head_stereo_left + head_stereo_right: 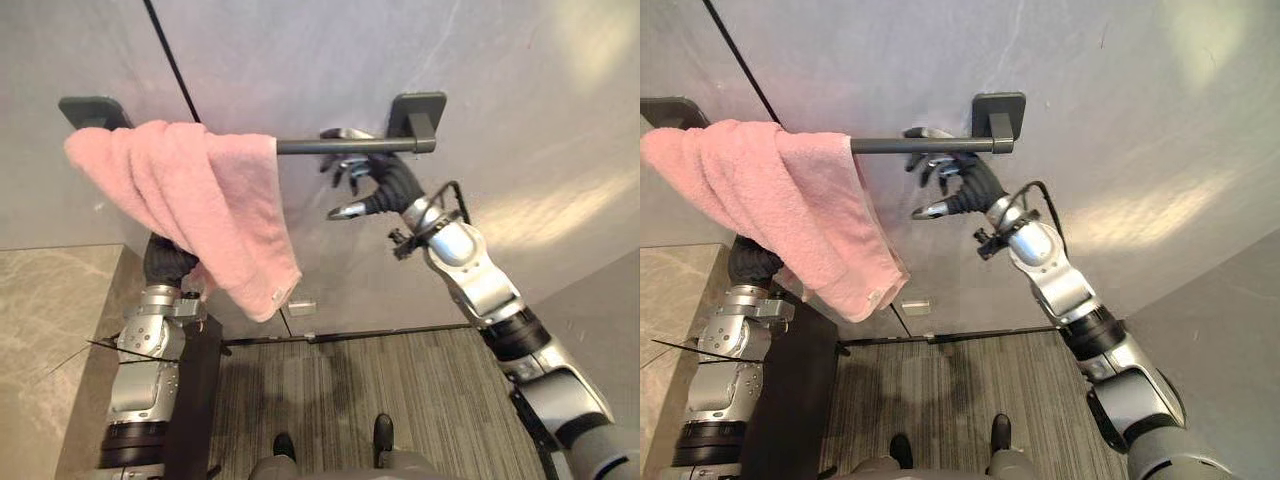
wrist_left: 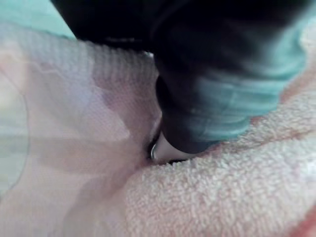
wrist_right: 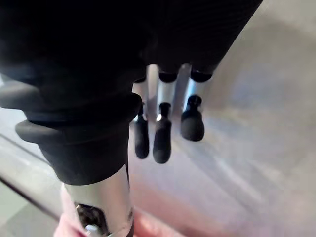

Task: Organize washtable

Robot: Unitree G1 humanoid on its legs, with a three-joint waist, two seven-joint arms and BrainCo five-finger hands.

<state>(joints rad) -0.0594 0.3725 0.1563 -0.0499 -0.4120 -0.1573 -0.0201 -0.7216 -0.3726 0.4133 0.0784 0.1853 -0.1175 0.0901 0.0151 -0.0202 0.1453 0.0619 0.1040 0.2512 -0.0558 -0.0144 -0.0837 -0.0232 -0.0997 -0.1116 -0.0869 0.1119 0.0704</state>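
Note:
A pink towel (image 1: pixel 190 200) hangs bunched over the left part of a dark wall rail (image 1: pixel 330 146), one corner drooping low. My left arm reaches up beneath it, and the left hand (image 2: pixel 212 89) is buried in the pink towel (image 2: pixel 222 192), its fingers hidden by the cloth. My right hand (image 1: pixel 385 185) is up at the rail's bare right end, just below the bar and beside the right bracket (image 1: pixel 418 115). In the right wrist view the fingers (image 3: pixel 162 133) hang relaxed and hold nothing.
The rail's left bracket (image 1: pixel 90 110) sits above the towel. A marble counter (image 1: pixel 50 300) with a dark cabinet side (image 1: pixel 195 400) lies at lower left. Striped flooring (image 1: pixel 400 390) runs below the grey wall, which carries a small plate (image 1: pixel 301 307).

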